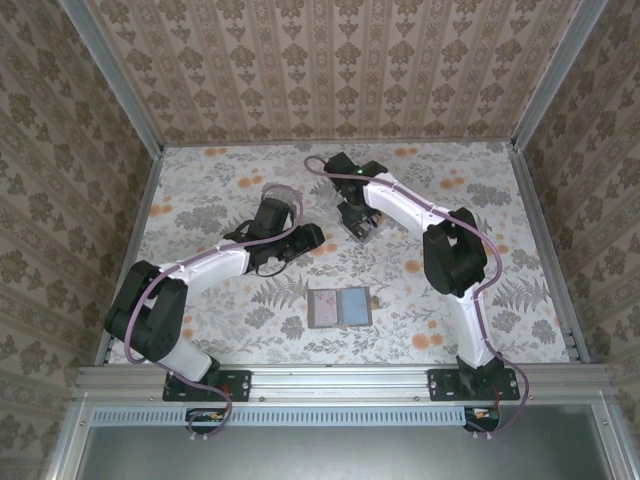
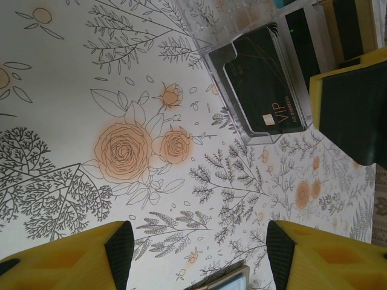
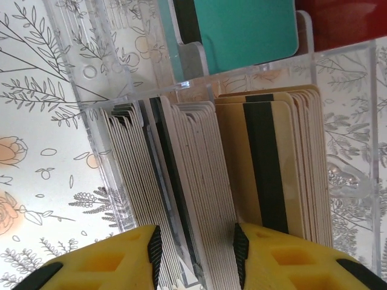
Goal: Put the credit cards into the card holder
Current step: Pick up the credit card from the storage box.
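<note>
The card holder (image 1: pixel 325 308) lies unfolded near the table's front edge, with a light blue card (image 1: pixel 353 307) on its right panel. Its corner (image 2: pixel 233 281) peeks in at the bottom of the left wrist view. More credit cards stand in a clear rack (image 3: pixel 344 78): a pale stack (image 3: pixel 199 181), tan ones with a dark stripe (image 3: pixel 266 169), a teal one (image 3: pixel 248 27), and a black VIP card (image 2: pixel 263 84). My right gripper (image 3: pixel 197 251) hangs over the rack (image 1: pixel 360 225), open, its jaws astride the pale stack. My left gripper (image 2: pixel 199 248) is open over bare table, left of the rack (image 1: pixel 272 210).
The flower-patterned tabletop (image 1: pixel 480 200) is walled in by wallpapered panels on three sides. A yellow finger (image 2: pixel 351 115) of my right gripper stands beside the rack in the left wrist view. A metal rail runs along the near edge (image 1: pixel 340 378).
</note>
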Controlling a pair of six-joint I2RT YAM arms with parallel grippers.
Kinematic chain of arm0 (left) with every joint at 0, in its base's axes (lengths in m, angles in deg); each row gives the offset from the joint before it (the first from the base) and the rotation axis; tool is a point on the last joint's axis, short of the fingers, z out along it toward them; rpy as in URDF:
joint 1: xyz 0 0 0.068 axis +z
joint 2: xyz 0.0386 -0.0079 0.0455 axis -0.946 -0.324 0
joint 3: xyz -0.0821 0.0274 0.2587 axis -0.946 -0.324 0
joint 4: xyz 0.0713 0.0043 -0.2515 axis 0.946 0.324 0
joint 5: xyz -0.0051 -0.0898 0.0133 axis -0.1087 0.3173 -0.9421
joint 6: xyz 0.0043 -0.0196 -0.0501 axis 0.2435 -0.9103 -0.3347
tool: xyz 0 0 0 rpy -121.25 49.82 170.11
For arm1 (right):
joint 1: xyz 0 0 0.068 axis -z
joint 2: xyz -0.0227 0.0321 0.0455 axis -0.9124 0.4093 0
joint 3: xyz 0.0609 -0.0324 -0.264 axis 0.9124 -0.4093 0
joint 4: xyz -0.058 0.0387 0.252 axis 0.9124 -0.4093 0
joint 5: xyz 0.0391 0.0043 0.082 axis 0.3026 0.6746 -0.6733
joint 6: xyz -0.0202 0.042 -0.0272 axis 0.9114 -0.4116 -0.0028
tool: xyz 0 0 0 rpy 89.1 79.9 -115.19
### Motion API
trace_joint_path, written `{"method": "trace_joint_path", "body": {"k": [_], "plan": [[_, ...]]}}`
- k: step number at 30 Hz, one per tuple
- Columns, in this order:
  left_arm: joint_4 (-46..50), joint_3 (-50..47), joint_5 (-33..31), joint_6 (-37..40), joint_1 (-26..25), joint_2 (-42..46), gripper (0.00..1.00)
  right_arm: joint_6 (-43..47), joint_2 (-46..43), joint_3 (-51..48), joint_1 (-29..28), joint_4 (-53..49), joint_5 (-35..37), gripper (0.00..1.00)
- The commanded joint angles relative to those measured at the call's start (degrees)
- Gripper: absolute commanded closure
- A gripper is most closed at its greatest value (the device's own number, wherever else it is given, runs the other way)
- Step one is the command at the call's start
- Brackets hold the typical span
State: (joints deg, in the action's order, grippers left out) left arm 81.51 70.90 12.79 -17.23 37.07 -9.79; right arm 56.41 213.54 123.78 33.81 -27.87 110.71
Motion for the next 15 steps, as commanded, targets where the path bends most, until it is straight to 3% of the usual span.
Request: {"method": "trace_joint_path", "body": {"k": [1, 15], "plan": [[-1.6, -0.7, 1.0, 0.2, 0.4, -0.3, 0.37, 2.5, 1.9, 1.0, -1.0, 0.0, 7.4, 0.60], [-2.0, -0.8, 1.3, -0.4, 0.4, -0.8, 0.38, 2.3, 2.8, -0.8, -1.6, 2.2, 11.1, 0.59]]}}
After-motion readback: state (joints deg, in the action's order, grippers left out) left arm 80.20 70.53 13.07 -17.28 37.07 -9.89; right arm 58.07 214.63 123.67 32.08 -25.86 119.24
